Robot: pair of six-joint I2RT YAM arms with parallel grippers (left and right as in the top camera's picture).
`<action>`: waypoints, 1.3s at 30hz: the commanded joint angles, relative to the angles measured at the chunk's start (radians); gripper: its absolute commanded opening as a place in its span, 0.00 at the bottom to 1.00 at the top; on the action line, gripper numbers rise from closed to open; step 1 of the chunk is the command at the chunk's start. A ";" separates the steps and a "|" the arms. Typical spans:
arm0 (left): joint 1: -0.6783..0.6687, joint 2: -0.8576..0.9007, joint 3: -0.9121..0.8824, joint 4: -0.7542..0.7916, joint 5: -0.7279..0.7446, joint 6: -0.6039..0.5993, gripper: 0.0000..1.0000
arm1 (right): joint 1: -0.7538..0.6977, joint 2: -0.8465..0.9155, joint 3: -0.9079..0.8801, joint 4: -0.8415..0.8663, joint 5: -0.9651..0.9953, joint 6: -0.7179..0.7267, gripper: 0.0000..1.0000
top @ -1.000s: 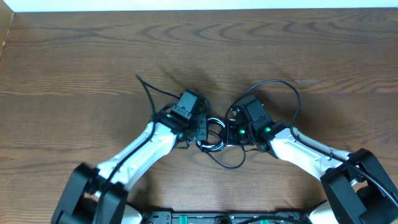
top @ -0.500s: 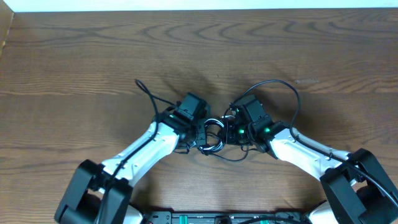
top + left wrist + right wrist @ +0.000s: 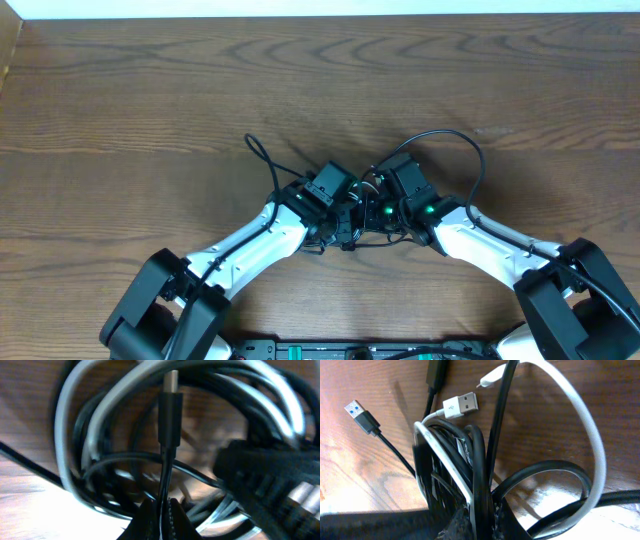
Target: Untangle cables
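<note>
Black fingers of the left gripper (image 3: 161, 517) pinch one thin black cord (image 3: 167, 425) below its plug. The right gripper (image 3: 481, 517) clamps a black loop (image 3: 479, 460) of the bundle. The cables (image 3: 352, 218) sit knotted between them, mid-desk toward the near edge. Draw them apart slowly, minding the white cable (image 3: 582, 435) for snags. The brown wooden desk (image 3: 150, 100) is bare, with a white strip (image 3: 320, 8) past its far edge.

Dark wood-grain table (image 3: 150, 90), tangle of black and white cables (image 3: 479, 455) bunched near its middle

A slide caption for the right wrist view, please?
Right pincer shut on tangled black and white cables, wooden table behind.
</note>
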 commanded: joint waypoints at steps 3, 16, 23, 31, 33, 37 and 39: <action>-0.015 0.018 0.003 0.018 0.110 -0.019 0.08 | 0.000 0.007 0.002 0.012 0.058 0.121 0.01; 0.025 0.008 0.010 0.032 0.304 0.138 0.08 | -0.016 0.007 0.002 -0.038 0.159 0.158 0.01; 0.106 -0.002 0.013 0.036 0.418 0.131 0.08 | -0.071 0.007 0.002 -0.035 0.085 0.150 0.01; 0.074 0.000 0.012 0.048 0.345 0.014 0.08 | -0.134 0.007 0.001 -0.039 0.017 0.148 0.01; 0.058 0.003 0.006 0.061 0.294 -0.030 0.08 | -0.138 0.007 0.000 -0.039 0.017 0.152 0.01; 0.021 0.026 -0.010 0.155 0.287 -0.061 0.08 | -0.139 0.007 0.000 -0.039 0.017 0.152 0.01; 0.003 0.039 -0.013 0.203 0.266 -0.070 0.08 | -0.138 0.007 0.000 -0.039 0.017 0.152 0.01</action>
